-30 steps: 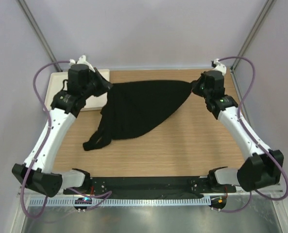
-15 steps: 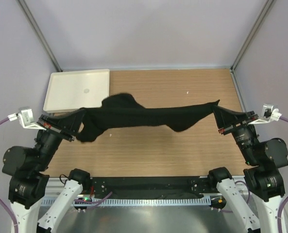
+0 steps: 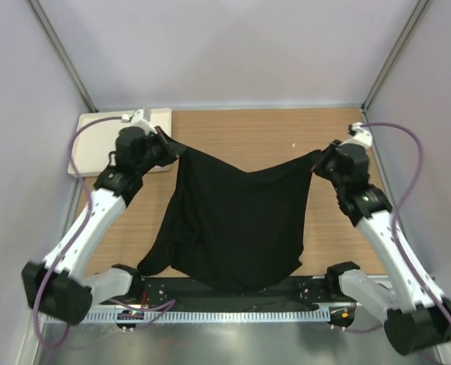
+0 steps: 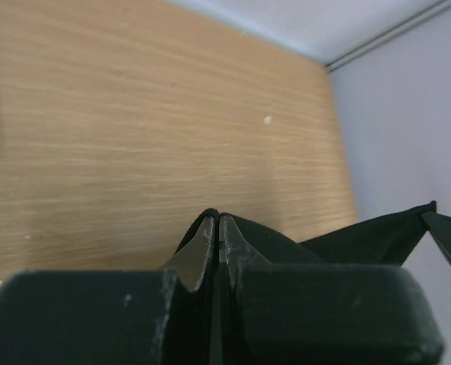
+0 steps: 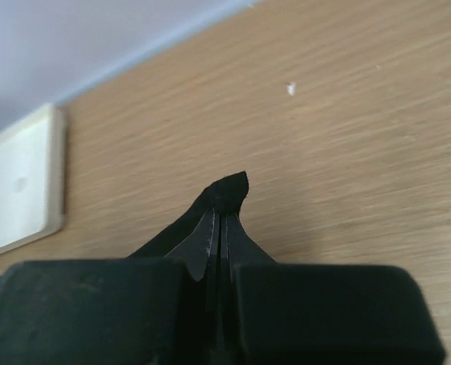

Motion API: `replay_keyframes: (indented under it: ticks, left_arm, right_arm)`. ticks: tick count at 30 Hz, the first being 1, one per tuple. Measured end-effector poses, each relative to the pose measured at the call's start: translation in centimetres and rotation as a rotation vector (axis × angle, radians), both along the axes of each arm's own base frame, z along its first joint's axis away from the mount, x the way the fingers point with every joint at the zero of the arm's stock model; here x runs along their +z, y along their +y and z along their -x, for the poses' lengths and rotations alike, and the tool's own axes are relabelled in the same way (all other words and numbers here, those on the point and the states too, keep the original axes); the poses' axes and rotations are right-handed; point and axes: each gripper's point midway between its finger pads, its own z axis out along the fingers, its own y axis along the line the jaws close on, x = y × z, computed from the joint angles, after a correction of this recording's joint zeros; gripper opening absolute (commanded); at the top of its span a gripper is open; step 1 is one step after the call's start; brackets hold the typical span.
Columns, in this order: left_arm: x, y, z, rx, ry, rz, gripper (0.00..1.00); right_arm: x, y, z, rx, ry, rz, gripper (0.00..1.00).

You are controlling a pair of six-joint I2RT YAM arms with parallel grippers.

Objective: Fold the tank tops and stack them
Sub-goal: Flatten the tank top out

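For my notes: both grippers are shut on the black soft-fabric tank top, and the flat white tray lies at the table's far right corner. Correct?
No. The flat white tray lies at the far left corner, per the top external view. The left gripper and right gripper are shut on the black soft-fabric tank top.

Under me lies a wooden table (image 3: 255,125), its grain running left to right. A white tray (image 3: 92,148) sits flat at the far left corner. A small white speck (image 3: 293,144) lies on the wood, well apart from the tray.
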Motion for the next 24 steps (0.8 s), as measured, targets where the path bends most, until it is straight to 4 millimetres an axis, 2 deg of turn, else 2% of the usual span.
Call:
replay_keyframes:
  ticks: [1,3,5,6,7,8,9,11,13,14,17,19,22,24]
  left_arm:
    - [-2.5,-0.6,-2.1,0.008,0.061,-0.020,0.00]
    - [-6.9,-1.4,-5.7,0.031,0.167,-0.060,0.00]
    - [-10.9,-1.8,-9.2,0.066,0.249,-0.096,0.01]
    - [-12.6,-2.0,-10.9,0.082,0.289,-0.113,0.22]
    - [-13.3,-2.2,-12.5,0.091,0.302,-0.125,0.45]
    - [-13.6,-2.6,-14.8,0.100,0.314,-0.130,0.60]
    - [-13.6,-3.0,-17.2,0.107,0.314,-0.127,0.61]
    - [-11.9,-3.9,-21.6,0.111,0.290,-0.127,0.65]
    - [-10.5,-4.0,-23.6,0.126,0.261,-0.144,0.65]
    - [-10.3,-3.7,-23.5,0.137,0.267,-0.159,0.65]
    - [-10.1,-2.7,-20.9,0.160,0.312,-0.198,0.60]
    - [-10.8,-1.5,-17.2,0.170,0.371,-0.236,0.57]
    - [-11.5,-1.1,-12.9,0.152,0.418,-0.288,0.55]
    - [-12.1,-1.5,-10.1,0.121,0.441,-0.331,0.55]
  right_arm:
    - [-1.3,-0.1,-1.4,-0.024,0.038,0.015,0.01]
    - [-6.1,-0.3,-5.2,-0.080,0.162,0.061,0.01]
    - [-9.5,-0.5,-8.1,-0.124,0.248,0.094,0.04]
    - [-11.1,-0.7,-9.5,-0.146,0.299,0.112,0.14]
    - [-11.9,-0.8,-11.0,-0.164,0.328,0.123,0.70]
    - [-12.2,-0.9,-13.0,-0.186,0.341,0.127,0.85]
    - [-12.0,-0.9,-14.8,-0.197,0.340,0.134,0.92]
    - [-10.7,-0.7,-17.5,-0.210,0.302,0.130,0.94]
    - [-9.5,-0.8,-17.7,-0.214,0.272,0.123,0.88]
    - [-8.7,-0.9,-17.4,-0.214,0.255,0.119,0.86]
    - [-6.9,-1.3,-15.0,-0.213,0.225,0.108,0.79]
    - [-6.3,-1.7,-12.9,-0.211,0.219,0.104,0.70]
    - [-7.0,-2.4,-9.6,-0.216,0.246,0.101,0.68]
    - [-9.1,-2.7,-7.3,-0.217,0.297,0.098,0.70]
